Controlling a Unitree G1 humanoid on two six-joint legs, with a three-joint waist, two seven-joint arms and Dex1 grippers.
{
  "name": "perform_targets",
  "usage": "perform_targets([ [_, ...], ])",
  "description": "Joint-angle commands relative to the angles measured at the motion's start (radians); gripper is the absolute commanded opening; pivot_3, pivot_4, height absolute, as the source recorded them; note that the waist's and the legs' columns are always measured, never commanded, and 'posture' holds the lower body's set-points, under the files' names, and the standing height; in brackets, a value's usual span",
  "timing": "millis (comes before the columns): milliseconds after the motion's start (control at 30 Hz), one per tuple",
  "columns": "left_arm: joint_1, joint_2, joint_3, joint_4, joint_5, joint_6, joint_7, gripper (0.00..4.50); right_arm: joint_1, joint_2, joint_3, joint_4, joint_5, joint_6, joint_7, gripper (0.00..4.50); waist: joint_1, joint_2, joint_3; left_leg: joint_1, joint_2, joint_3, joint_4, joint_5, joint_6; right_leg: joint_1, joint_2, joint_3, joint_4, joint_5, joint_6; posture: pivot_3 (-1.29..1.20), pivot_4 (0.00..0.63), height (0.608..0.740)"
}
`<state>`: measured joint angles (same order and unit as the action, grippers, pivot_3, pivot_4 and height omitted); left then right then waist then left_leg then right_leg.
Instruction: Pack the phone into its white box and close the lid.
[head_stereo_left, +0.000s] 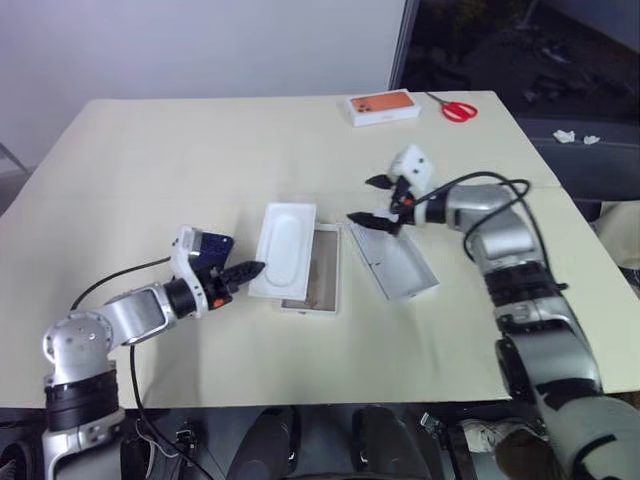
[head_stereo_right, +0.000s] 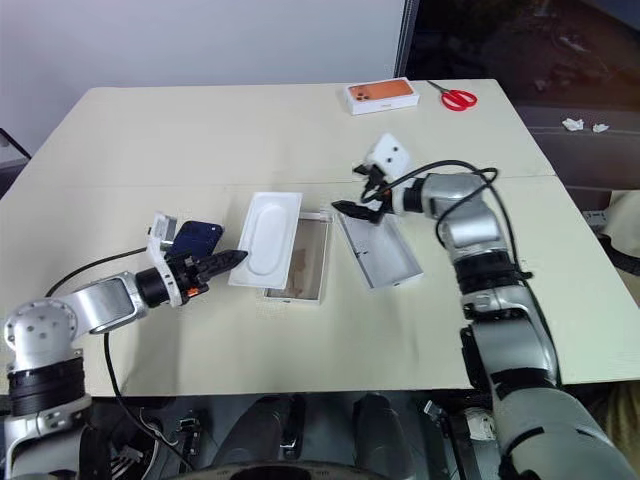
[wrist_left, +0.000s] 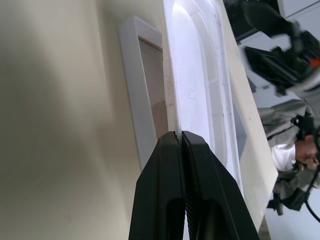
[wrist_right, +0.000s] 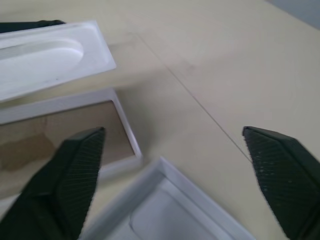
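- Right now, far left: my left gripper has its jaws pinched fully together on the near edge of the thin white insert (wrist view shows the edge caught between the tips).
- Behind that wrist sits the phone, dark blue, flat on the table, just beside the gripper and to the left of everything else. It looks angled with its long axis running away from me, but the wrist hides part of it, so I can't tell where the camera end lies.
- Insert lies partly over the white box, which is open, brownish floor showing; long axis front-to-back.
- Next over, the lid lies inside-up, tilted a bit off the box's line.
- Right gripper hovers over the lid's far end, jaws spread wide, holding nothing.
- Step in hand, imo: lay the insert into the box. Lift it before sliding so it doesn't drag the box, and set it down in the box, lined up with its walls.
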<state>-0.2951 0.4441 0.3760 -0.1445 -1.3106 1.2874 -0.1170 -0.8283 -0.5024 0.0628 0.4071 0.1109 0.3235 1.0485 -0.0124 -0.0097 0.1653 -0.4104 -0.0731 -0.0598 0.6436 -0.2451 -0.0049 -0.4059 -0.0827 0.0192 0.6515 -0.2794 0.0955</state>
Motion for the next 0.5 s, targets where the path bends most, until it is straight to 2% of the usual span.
perform_targets([
  [33, -0.022, -0.009, -0.029, -0.004, 0.024, -0.025, 0.005, 0.00, 0.066, -0.052, -0.003, -0.164, 0.056, 0.037, 0.068, 4.45, -0.002, 0.000, 0.000, 0.000, 0.000, 0.000, 0.000, 0.000, 0.000, 0.000, 0.000, 0.000, 0.000, 0.000, 0.000, 0.00, 0.150, 0.740],
  [200, -0.032, -0.030, -0.079, 0.010, 0.068, -0.020, 0.026, 0.00, 0.130, -0.069, -0.002, -0.247, 0.058, 0.069, 0.029, 4.45, -0.005, 0.000, 0.000, 0.000, 0.001, 0.000, -0.001, 0.000, 0.000, -0.001, 0.000, 0.001, 0.001, 0.000, 0.000, 0.00, 0.150, 0.740],
  [500, -0.047, -0.073, -0.098, -0.016, 0.061, -0.012, 0.078, 0.00, 0.156, -0.055, 0.007, -0.288, 0.075, 0.084, -0.017, 4.45, 0.002, -0.001, 0.000, 0.000, 0.000, 0.000, 0.000, 0.000, 0.000, 0.000, 0.000, 0.000, 0.000, 0.000, 0.000, 0.00, 0.150, 0.740],
])
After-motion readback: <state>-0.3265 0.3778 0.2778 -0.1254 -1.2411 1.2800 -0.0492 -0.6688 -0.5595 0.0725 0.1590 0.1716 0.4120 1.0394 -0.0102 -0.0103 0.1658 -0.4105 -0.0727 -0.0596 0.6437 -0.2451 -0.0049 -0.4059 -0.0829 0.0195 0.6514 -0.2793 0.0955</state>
